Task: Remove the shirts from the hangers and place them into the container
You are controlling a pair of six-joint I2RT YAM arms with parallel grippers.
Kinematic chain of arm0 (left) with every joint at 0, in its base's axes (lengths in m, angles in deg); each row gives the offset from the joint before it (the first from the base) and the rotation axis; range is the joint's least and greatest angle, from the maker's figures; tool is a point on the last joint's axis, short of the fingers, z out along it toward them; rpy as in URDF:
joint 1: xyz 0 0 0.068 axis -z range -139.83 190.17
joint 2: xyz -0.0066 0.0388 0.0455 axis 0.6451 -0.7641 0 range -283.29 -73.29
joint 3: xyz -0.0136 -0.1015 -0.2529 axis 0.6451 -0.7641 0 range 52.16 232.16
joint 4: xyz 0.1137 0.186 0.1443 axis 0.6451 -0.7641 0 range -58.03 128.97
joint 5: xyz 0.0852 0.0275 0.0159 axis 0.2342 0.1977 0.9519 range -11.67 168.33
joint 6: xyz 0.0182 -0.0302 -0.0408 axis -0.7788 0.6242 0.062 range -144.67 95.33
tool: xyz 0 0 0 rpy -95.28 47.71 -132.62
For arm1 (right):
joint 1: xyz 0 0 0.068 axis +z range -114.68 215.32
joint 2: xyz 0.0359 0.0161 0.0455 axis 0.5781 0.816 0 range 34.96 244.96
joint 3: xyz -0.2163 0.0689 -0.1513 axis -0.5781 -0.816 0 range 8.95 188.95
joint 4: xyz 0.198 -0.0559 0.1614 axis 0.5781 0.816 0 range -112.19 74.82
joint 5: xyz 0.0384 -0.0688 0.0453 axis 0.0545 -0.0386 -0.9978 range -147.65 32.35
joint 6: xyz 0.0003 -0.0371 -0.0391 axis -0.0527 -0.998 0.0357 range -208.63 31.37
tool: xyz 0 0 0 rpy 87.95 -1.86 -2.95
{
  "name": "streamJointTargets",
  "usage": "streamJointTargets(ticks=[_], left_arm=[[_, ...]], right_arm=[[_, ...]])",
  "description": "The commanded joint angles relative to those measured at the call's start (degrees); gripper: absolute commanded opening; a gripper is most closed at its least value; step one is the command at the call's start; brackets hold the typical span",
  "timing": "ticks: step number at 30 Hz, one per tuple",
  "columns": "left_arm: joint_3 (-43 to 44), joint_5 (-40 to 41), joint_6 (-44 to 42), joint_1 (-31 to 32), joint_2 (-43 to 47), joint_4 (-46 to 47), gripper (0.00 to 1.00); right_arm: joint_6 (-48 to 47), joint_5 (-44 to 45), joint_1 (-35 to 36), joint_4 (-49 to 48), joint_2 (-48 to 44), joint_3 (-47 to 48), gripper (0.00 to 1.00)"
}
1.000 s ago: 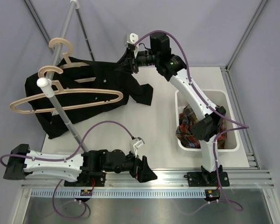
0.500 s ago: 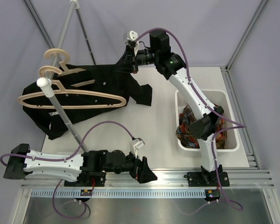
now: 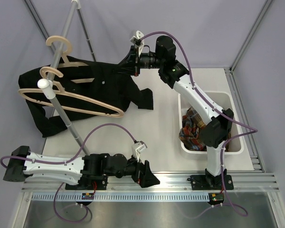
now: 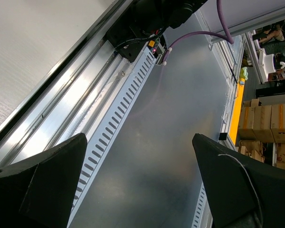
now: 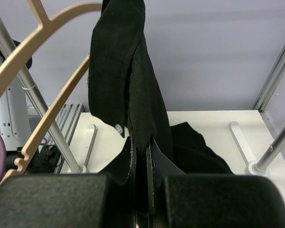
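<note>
Up at the rail [image 3: 69, 21] your right gripper [image 3: 133, 66] pinches the black shirt [image 3: 95, 88]; left gripper [image 3: 149, 178] gapes wide, empty.

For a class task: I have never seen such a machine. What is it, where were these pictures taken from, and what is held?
These are two robot arms bolted to a white table, each ending in a two-finger end effector. One picture looks down from above; the other two come from cameras on the wrists. A grey metal rail carries two light wooden hangers and a plain black shirt. The right end effector is shut on a fold of that shirt. The left end effector sits open near the table's front edge, holding nothing. A red, navy and yellow plaid shirt lies in the white plastic basket.
</note>
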Motion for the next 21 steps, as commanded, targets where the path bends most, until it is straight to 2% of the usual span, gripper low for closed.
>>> streamJointTargets(ticks=[1,8,12,21], left_arm=[[1.41,3.69,-1.65,0.96,2.18,1.45,0.99],[3.34,12.13,-4.11,3.94,3.68,0.48,0.99],[4.83,17.05,-5.70,6.23,2.98,1.27,0.99],[12.82,18.55,-9.74,9.21,-4.75,0.75,0.97]], right_arm=[[1.72,3.40,-0.19,-7.26,-7.88,-0.06,0.00],[0.05,5.95,-1.86,-4.01,-11.66,-2.43,0.00],[-1.80,9.28,-2.39,-2.24,-16.13,-9.79,0.00],[-4.35,15.97,-6.78,4.08,-25.89,-19.83,0.00]])
